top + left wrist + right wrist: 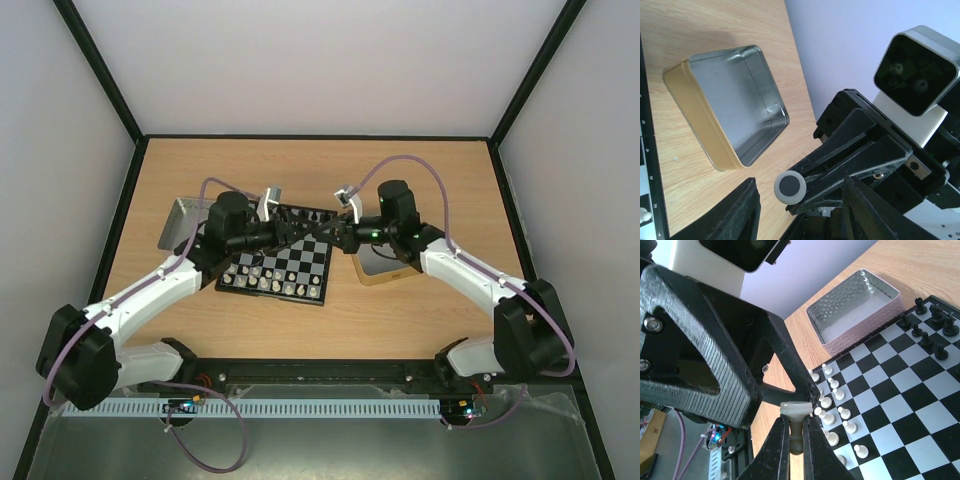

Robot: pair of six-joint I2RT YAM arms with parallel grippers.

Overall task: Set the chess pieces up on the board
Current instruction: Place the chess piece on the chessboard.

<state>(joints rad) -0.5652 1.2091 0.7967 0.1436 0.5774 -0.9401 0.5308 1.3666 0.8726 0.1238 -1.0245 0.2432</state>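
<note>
My right gripper [797, 432] is shut on a cream chess piece [796, 410], pinching its stem with the round base pointing away from the wrist. In the left wrist view that base [789, 186] shows as a pale disc with a dark centre. My left gripper [800, 212] stands open around it, its fingers [742, 212] apart from the piece. Both grippers meet above the board's right edge. The board [300, 262] carries several white pieces [827, 402] in two rows on its near side and black pieces [935, 335] on the far side.
A gold-sided tin [725, 110] sits empty on the wood right of the board, also seen from above [372, 268]. A grey metal tray [855, 305] stands left of the board [183, 222]. The right wrist's camera housing [917, 70] looms close to my left gripper.
</note>
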